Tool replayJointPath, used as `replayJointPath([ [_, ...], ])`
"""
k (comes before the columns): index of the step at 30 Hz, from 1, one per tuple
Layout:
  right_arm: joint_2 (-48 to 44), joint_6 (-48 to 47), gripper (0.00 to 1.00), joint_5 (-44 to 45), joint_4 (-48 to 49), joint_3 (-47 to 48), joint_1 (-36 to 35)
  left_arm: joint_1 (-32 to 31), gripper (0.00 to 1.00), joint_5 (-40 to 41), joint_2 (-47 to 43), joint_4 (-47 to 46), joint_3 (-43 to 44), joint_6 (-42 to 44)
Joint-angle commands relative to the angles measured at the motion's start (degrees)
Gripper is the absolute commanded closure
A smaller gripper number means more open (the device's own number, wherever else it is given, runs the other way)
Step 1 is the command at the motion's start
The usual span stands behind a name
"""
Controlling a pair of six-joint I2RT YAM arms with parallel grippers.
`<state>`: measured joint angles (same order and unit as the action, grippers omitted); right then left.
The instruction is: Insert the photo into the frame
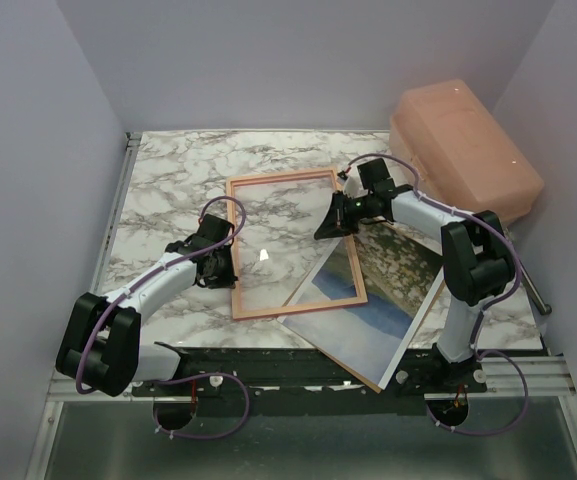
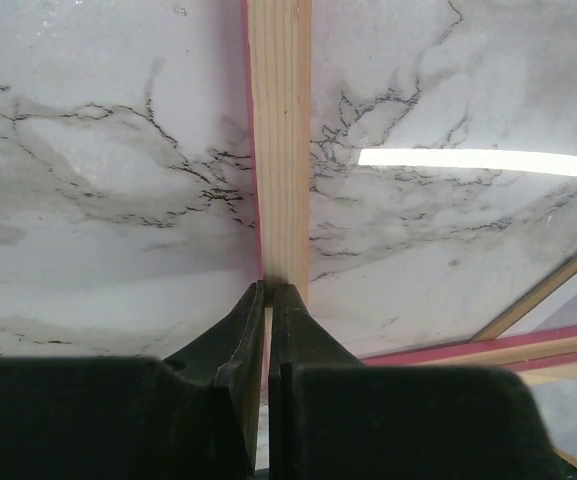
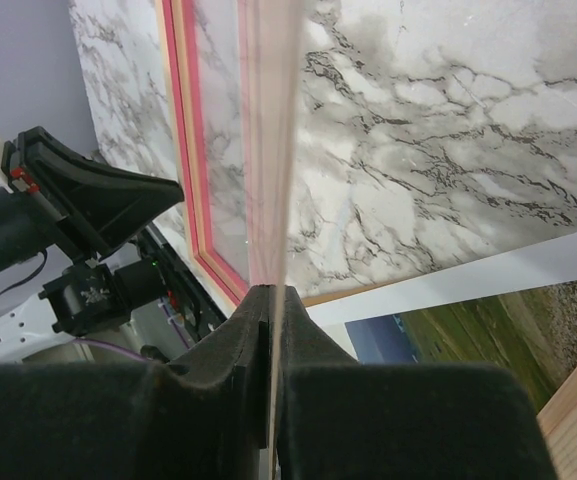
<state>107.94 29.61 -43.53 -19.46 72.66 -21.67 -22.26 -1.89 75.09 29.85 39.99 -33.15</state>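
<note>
We see the frame (image 1: 280,178) lying near the middle of the marble table (image 1: 178,180) with its tan wooden back facing up and the marble showing through its centre. The left gripper (image 1: 223,262) sits at the frame's left rail. In its wrist view, the left gripper (image 2: 268,290) has its jaws drawn narrow, pinching that rail (image 2: 280,150), whose pink edge shows along the side. The right gripper (image 1: 330,225) is at the opposite, right rail. From its own wrist camera, the right gripper (image 3: 270,292) also has its jaws nearly together on a thin pale strip. That strip is blurred so close to the lens, but we take it to be a clear sheet seen edge-on, held up over the frame. We cannot tell whether the frame rests flat or is raised a little on that side.

The photo (image 1: 368,310) lies picture side up on the table, outside the frame. It is skewed, one corner is tucked under the frame's near right corner, and it reaches the table's near edge. Its blue and green print (image 3: 448,330) shows just beside the right fingers. A salmon plastic box (image 1: 463,145) stands at the back right.
</note>
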Motion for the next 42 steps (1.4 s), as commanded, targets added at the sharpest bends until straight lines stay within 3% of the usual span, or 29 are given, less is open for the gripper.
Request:
replayJointPath([
  [1, 0.58, 0.52, 0.78, -1.33, 1.45, -1.3, -1.02, -1.01, 0.93, 1.43, 2.43, 1.42, -1.05, 0.71],
  [3, 0.6, 0.37, 0.63, -0.56, 1.13, -1.09, -1.09, -1.03, 0.93, 1.45, 2.43, 1.44, -1.05, 0.71],
  [6, 0.65, -0.31, 0.5, 0.99, -0.21, -0.19, -1.09, -1.12, 0.93, 1.45, 2.43, 1.51, -1.05, 0.71],
  [19, 3.57, -2.12, 0.2, 10.57, -7.82, 3.88, -3.11, -1.47, 0.93, 1.43, 2.61, 1.62, -0.96, 0.71],
  [30, 2.3, -3.05, 0.07, 20.68, -12.75, 4.43, -3.73, -1.73, 0.93, 2.86, 2.86, 1.79, -0.7, 0.71],
  [42, -0.07, -3.28, 0.06, 23.27, -15.22, 4.24, -3.79, -2.17, 0.93, 3.38, 3.03, 2.14, -0.59, 0.71],
])
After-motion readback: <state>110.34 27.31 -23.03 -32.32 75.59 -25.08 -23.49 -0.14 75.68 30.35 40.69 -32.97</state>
